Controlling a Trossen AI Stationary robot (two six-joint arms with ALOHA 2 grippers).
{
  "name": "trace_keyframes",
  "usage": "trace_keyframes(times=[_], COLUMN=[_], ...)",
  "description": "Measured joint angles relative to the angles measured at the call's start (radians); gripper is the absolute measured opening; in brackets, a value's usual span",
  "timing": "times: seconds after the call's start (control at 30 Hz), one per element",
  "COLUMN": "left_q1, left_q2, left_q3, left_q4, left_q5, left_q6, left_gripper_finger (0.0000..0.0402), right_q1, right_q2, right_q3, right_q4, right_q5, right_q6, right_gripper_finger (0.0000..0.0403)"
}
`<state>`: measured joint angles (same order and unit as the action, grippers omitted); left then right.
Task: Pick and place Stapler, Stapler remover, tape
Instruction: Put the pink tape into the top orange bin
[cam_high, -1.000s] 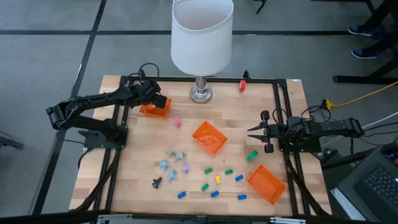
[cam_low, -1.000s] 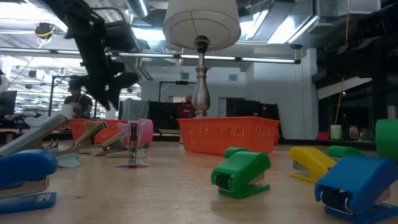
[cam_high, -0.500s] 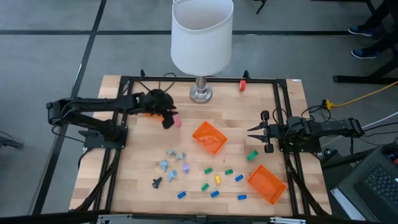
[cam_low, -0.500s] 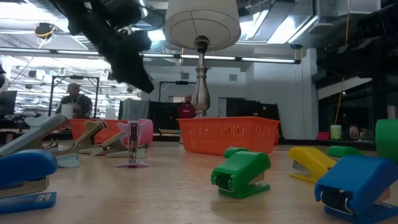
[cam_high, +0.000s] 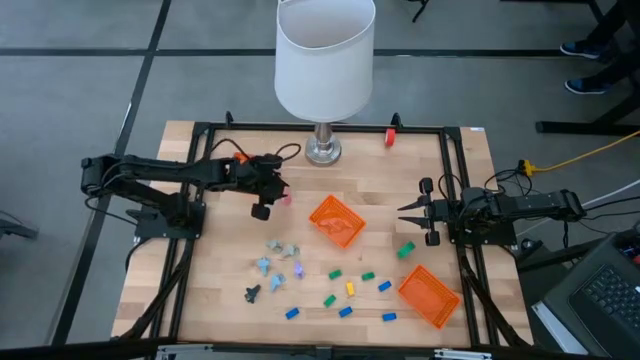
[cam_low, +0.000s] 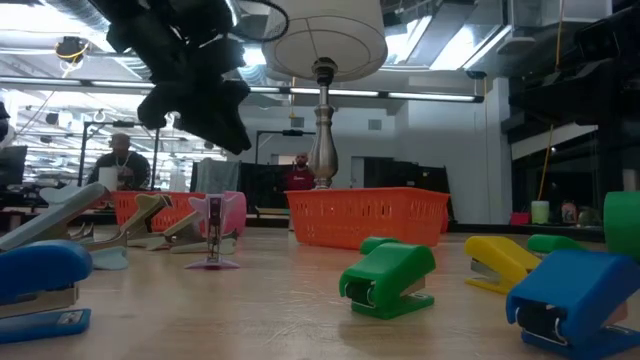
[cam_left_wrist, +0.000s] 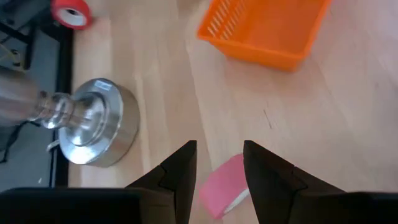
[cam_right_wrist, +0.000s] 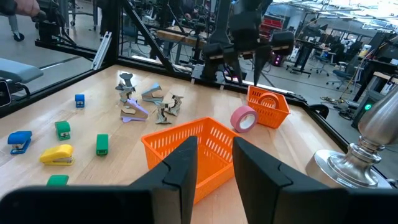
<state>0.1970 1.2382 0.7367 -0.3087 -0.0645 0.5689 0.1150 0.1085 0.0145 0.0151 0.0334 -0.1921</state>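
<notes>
A pink tape roll (cam_high: 285, 198) lies on the wood left of the lamp base (cam_high: 322, 152). My left gripper (cam_high: 262, 207) hovers open just above and beside it. In the left wrist view its fingers (cam_left_wrist: 186, 171) frame the pink roll (cam_left_wrist: 227, 186) below without touching it. A red tape roll (cam_high: 391, 136) sits at the far edge. An orange roll (cam_right_wrist: 267, 101) rests inside a small orange basket (cam_right_wrist: 277, 112) at the far left. Small staplers (cam_high: 347, 288) and pale staple removers (cam_high: 282, 248) lie scattered near the front. My right gripper (cam_high: 404, 210) waits at the right, slightly open and empty.
An orange basket (cam_high: 337, 221) stands mid-table and another (cam_high: 428, 295) at the near right. The lamp with its white shade (cam_high: 324, 55) rises at the far middle. A black frame (cam_high: 455, 180) runs around the table. People show in the room behind.
My left gripper has swung away from the far-left basket toward the table's right and near side, ending over the pink tape roll. Its wrist has rolled about a quarter turn on the way. The objects on the table have stayed put.
</notes>
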Motion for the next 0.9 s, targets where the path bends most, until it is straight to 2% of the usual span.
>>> trace_keyframes(times=[0.4, 0.57, 0.9], left_q1=[0.000, 0.000, 0.000], left_q2=[0.256, 0.337, 0.435], left_q3=[0.366, 0.427, 0.434], left_q4=[-0.418, -0.507, -0.532], left_q5=[-0.035, -0.076, -0.075], left_q6=[0.132, 0.184, 0.221], left_gripper_finger=[0.0134, 0.0161, 0.0211], right_q1=[0.000, 0.000, 0.000], right_q2=[0.000, 0.000, 0.000], right_q3=[0.000, 0.000, 0.000], right_q4=[0.000, 0.000, 0.000], right_q5=[0.000, 0.000, 0.000], right_q6=[0.000, 0.000, 0.000], right_gripper_finger=[0.0106, 0.0106, 0.0106])
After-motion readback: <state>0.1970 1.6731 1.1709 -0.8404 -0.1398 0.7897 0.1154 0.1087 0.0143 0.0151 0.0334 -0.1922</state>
